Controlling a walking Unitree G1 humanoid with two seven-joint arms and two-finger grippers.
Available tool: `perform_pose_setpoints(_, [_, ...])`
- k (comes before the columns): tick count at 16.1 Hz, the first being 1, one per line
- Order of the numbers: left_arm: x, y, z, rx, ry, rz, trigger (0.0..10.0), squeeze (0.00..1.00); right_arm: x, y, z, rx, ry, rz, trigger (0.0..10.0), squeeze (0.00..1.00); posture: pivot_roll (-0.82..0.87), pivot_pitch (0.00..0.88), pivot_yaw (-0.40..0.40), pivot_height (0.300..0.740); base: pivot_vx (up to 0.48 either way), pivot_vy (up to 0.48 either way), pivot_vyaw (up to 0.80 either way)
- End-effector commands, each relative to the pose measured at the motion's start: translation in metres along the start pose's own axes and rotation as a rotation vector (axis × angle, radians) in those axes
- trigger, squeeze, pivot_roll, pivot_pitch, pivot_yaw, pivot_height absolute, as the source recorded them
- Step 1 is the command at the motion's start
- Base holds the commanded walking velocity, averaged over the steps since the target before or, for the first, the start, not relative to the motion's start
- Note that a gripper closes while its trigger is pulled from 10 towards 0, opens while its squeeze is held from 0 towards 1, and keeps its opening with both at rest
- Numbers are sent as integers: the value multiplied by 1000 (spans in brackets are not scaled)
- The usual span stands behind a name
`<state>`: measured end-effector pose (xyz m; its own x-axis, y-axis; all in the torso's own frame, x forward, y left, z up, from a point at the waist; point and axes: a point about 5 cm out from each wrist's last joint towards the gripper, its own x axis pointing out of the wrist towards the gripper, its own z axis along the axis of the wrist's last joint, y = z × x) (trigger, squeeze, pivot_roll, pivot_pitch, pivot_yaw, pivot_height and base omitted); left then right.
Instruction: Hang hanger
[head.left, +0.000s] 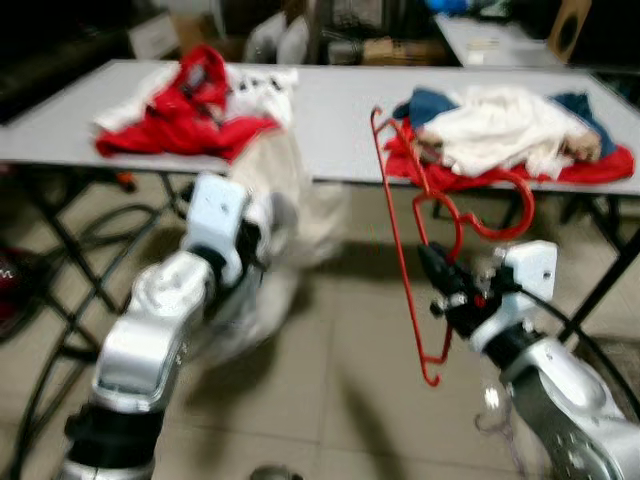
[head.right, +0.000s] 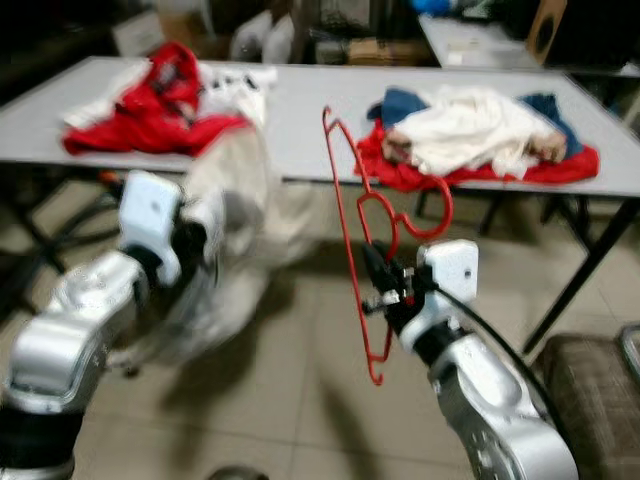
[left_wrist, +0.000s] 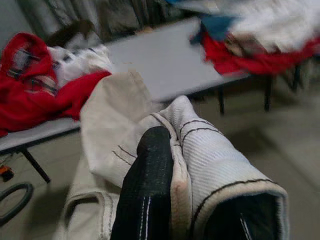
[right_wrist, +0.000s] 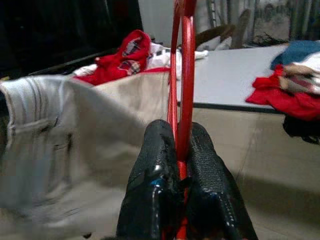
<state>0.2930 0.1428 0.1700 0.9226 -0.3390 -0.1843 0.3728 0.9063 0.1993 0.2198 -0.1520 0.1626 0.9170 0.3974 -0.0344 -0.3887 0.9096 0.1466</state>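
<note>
A red wire hanger (head.left: 402, 250) stands nearly upright in front of the table, its hook curling right toward the table edge. My right gripper (head.left: 437, 275) is shut on its lower part; in the right wrist view the two black fingers (right_wrist: 160, 165) pinch the red wire (right_wrist: 186, 75) between them. My left gripper (head.left: 250, 250) is shut on a beige garment (head.left: 290, 200) that hangs from it just below the table's front edge, left of the hanger. In the left wrist view the cloth (left_wrist: 115, 110) wraps over the black fingers (left_wrist: 150, 170).
A long grey table (head.left: 330, 110) runs across ahead. On it lie a red and white clothes pile (head.left: 190, 110) at left and a white, red and blue pile (head.left: 510, 135) at right. Black table legs and cables (head.left: 60, 330) stand on the tiled floor at left. A brown seat (head.right: 585, 390) is at right.
</note>
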Motion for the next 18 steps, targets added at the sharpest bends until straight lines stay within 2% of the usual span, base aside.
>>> perform_pose_setpoints(1, [2, 0, -4, 25, 44, -28, 0, 0, -1, 0, -4, -17, 21, -6, 10000, 0, 27, 0, 76, 740, 0, 0, 0])
perform_pose_setpoints(2, [3, 3, -20, 51, 152, -26, 0, 0, -4, -2, -11, -51, 73, -5, 10000, 0, 25, 0, 77, 740, 0, 0, 0])
perform_pose_setpoints(4, [12, 12, -45, 30, 302, 14, 0, 0, -9, -7, -23, -135, 168, 33, 10000, 0, 30, 0, 67, 740, 0, 0, 0])
perform_pose_setpoints(6, [31, 18, -53, 41, 347, 24, 0, 0, -12, -8, -32, -186, 259, 114, 10000, 0, 42, 0, 44, 740, 0, 0, 0])
perform_pose_setpoints(7, [46, 24, -44, 68, 331, 41, 0, 0, -14, -8, -40, -236, 339, 172, 10000, 0, 52, 0, 35, 740, 0, 0, 0])
perform_pose_setpoints(8, [53, 30, -35, 79, 319, 53, 0, 0, -14, -8, -43, -254, 365, 197, 10000, 0, 58, 0, 31, 740, 0, 0, 0])
perform_pose_setpoints(12, [70, 42, 3, 107, 225, 46, 0, 0, -12, 5, -46, -245, 380, 297, 10000, 0, 93, 0, 27, 740, 0, 0, 0])
perform_pose_setpoints(14, [76, 45, 23, 90, 185, 34, 0, 0, -6, 11, -41, -215, 346, 317, 10000, 0, 105, 0, 24, 740, 0, 0, 0])
perform_pose_setpoints(17, [79, 46, 36, 72, 154, 36, 0, 0, -1, 17, -33, -155, 287, 342, 10000, 0, 107, 0, 29, 740, 0, 0, 0])
perform_pose_setpoints(18, [82, 45, 47, 66, 125, 35, 0, 0, 2, 22, -27, -118, 247, 375, 10000, 0, 114, 0, 29, 740, 0, 0, 0])
